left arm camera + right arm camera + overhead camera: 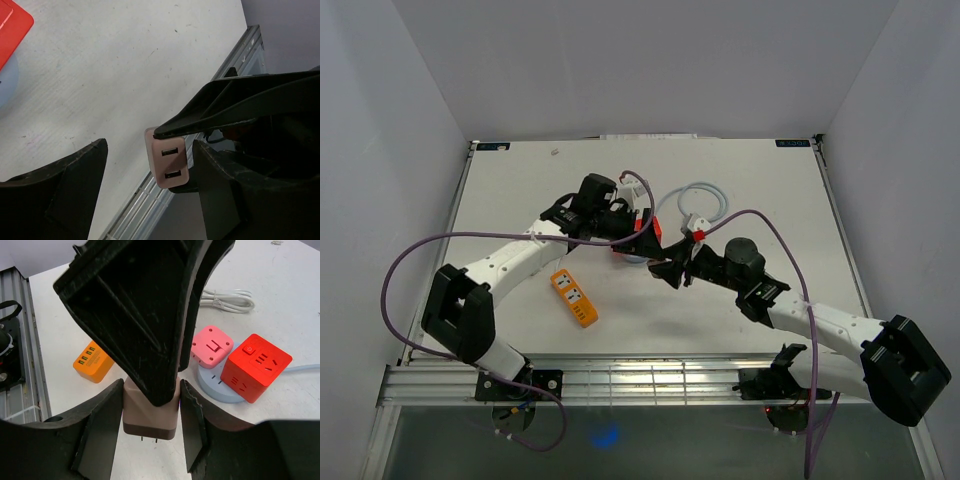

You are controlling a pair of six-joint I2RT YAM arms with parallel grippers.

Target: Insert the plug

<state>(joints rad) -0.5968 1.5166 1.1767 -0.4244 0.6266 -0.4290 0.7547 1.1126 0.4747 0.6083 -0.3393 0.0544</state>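
Observation:
My right gripper (151, 405) is shut on a beige plug adapter (150, 417), held above the table with its two prongs pointing down. In the left wrist view the plug (167, 162) shows two USB ports and sits between my left gripper's (149, 150) open fingers, close to the right finger (225, 195) and apart from the left one. One left finger (150, 315) covers the plug's top in the right wrist view. A blue round socket base (220, 390) carries a red cube (255, 365) and a pink plug (212, 346). Both grippers (655, 250) (672, 268) meet at mid-table.
An orange USB power strip (575, 297) lies on the table to the left of the grippers; it also shows in the right wrist view (95, 362). A coiled white cable (700, 200) lies behind the socket base (632, 256). The metal rail (620, 380) runs along the table's near edge.

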